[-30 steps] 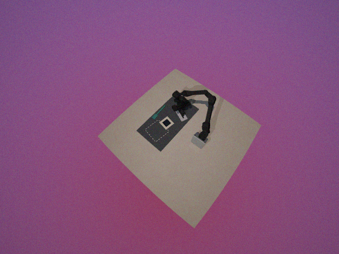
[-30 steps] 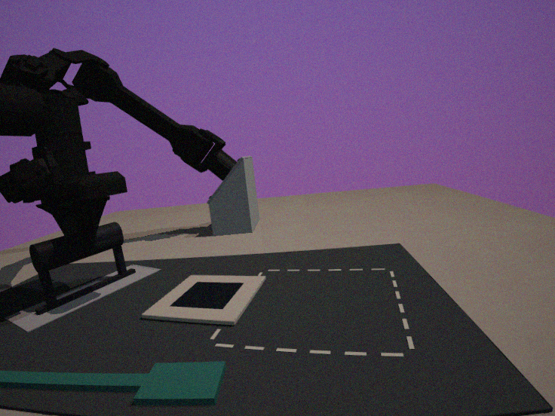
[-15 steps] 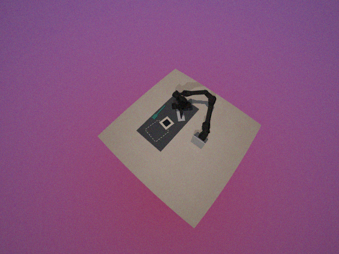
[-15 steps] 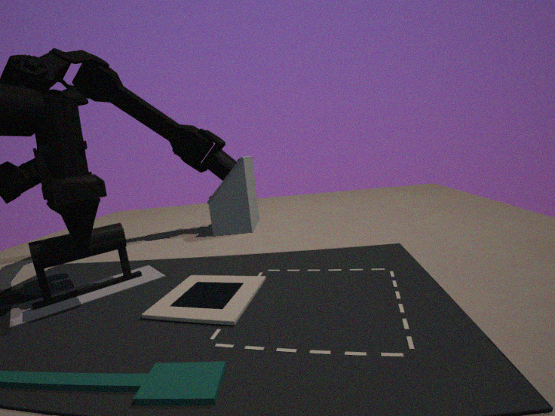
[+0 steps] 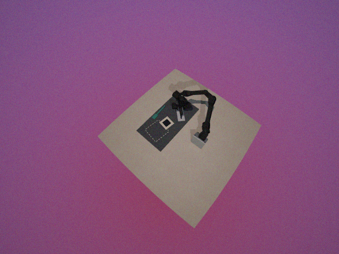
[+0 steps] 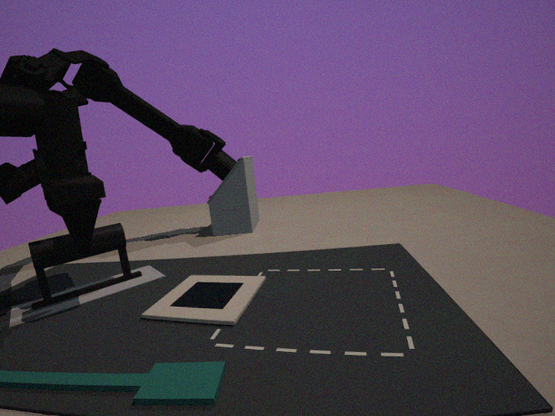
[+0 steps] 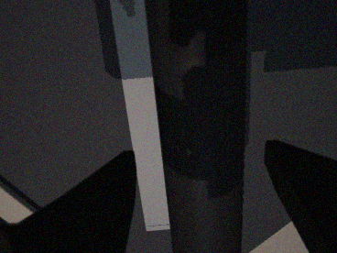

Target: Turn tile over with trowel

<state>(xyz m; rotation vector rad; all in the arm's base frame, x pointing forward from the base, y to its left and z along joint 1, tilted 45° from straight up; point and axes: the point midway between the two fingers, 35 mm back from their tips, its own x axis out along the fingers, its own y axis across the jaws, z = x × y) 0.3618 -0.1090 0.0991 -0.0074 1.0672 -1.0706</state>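
Claw: I have the gripper [image 5: 180,107] [image 6: 84,243] [image 7: 200,155] spread, one finger to each side of the trowel's handle, pinching nothing. From the wrist I see a gap at either side of the handle.
Handle: the black bar [image 5: 181,114] [image 6: 109,234] [image 7: 201,192] sits raised on two posts, between my fingers.
Trowel: the small trowel [image 5: 182,119] [image 6: 96,293] [image 7: 144,137] has its pale blade down on the mat, at the end toward the table's top corner in the overhead view, close beside the tile.
Tile: the cream tile [image 5: 162,123] [image 6: 188,313] lies flat on the mat, its dark square [image 5: 166,123] [image 6: 207,295] facing up. It is between trowel and outline, one part lapping over the outline's near side, most of it outside.
Outline: the dashed outline [image 5: 155,141] [image 6: 320,352] is at the mat's end toward the table's left corner.
Teal tool: the teal tool [image 5: 154,116] [image 6: 181,380] lies on the mat along its side facing the table's upper-left edge, apart from the tile.
Mat: the dark mat [image 5: 161,146] [image 6: 448,322] [image 7: 46,115] runs roughly along that upper-left edge.
Arm: my black arm [image 5: 209,112] [image 6: 145,111] bends out toward the table's upper-right edge, then back over the trowel.
Base: the grey wedge [image 5: 198,143] [image 6: 242,215] stands inward from all four edges of the table [image 5: 186,186] [image 6: 515,250].
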